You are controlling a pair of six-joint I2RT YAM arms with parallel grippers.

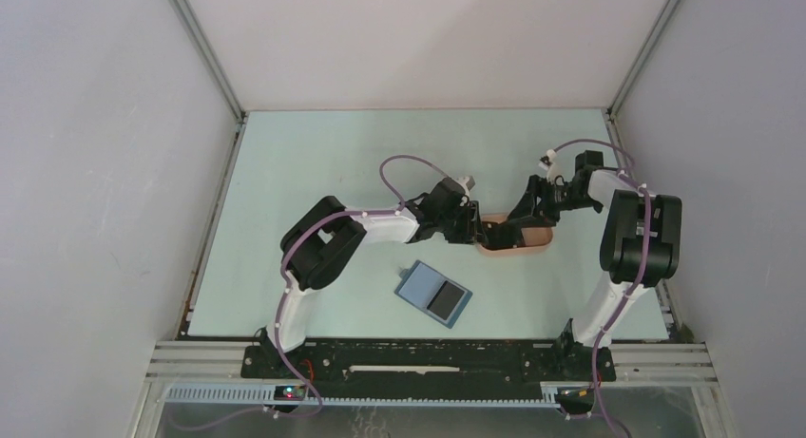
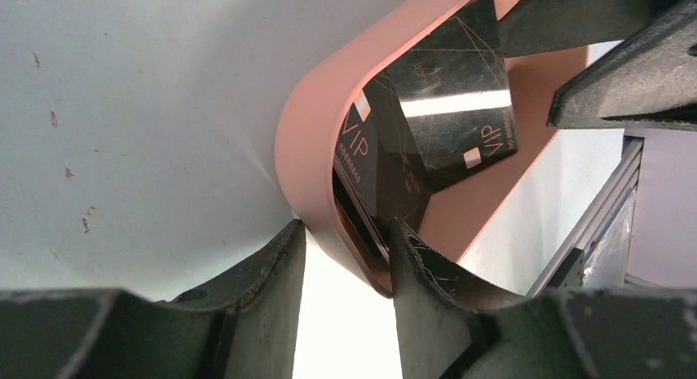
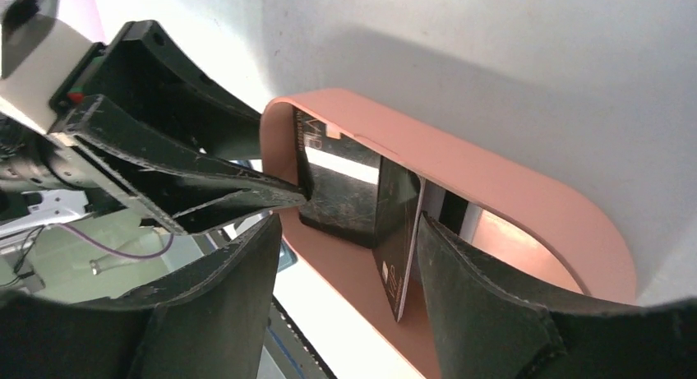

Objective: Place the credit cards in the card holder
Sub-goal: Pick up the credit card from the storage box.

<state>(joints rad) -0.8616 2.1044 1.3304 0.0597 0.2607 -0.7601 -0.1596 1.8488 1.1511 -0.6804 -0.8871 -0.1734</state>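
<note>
Cards point(image 2: 452, 108), glossy black with VIP lettering, lie in a peach tray point(image 2: 312, 124). Left hand point(image 2: 345, 227) straddles its wall, grip unclear; right hand point(image 3: 349, 223) gapes around one upright card point(image 3: 401, 231).

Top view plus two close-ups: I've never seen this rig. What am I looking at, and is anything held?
Two robot arms bolted to a table, seen from above; each close-up is from a camera on one wrist. On the table: an open blue wallet with what looks like a dark card on it, and a pink tray of black cards. The left gripper straddles the tray's wall; grip unclear. The right gripper is open around one card standing on edge.
</note>
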